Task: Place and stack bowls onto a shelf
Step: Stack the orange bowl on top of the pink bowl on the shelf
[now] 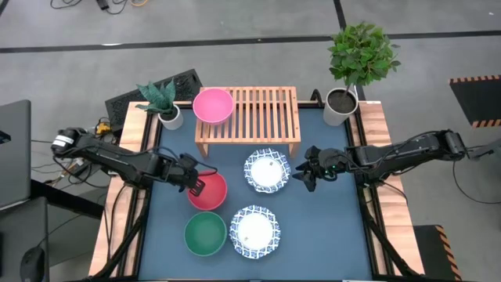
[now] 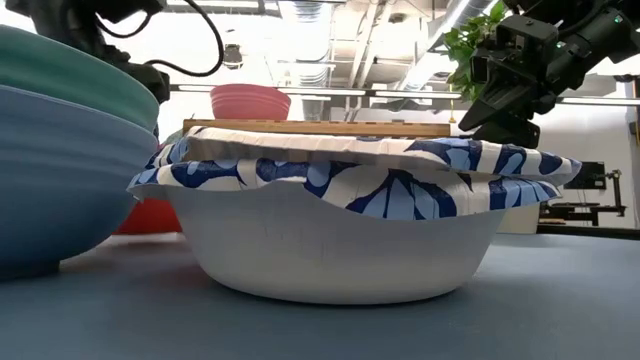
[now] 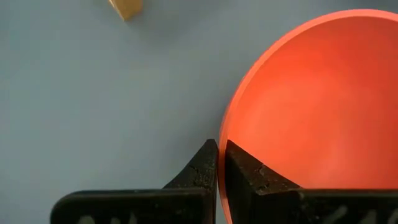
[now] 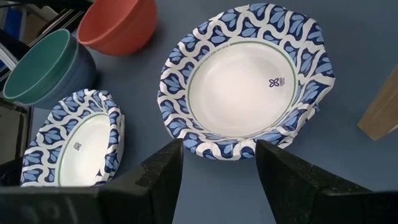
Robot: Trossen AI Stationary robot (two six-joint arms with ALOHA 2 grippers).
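Left gripper point(image 3: 217, 163) pinched on near rim of red bowl point(image 1: 207, 190), one finger inside, one outside. Right gripper point(image 4: 217, 163) part open, empty, hovering just off patterned bowl point(image 1: 267, 171) in front of shelf point(image 1: 258, 117). Pink bowl point(image 1: 213, 105) already on shelf's left end. Probably light, thin, stiff-walled; rim pinch best, wavy paper-like rims likely to flex.

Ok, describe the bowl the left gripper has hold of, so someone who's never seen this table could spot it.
Start at the wooden shelf at the table's far side. In front of its left leg sits a red bowl, with the left gripper shut on its rim. It's the only red one: the pink bowl is on the shelf, the teal bowl nearer the front.
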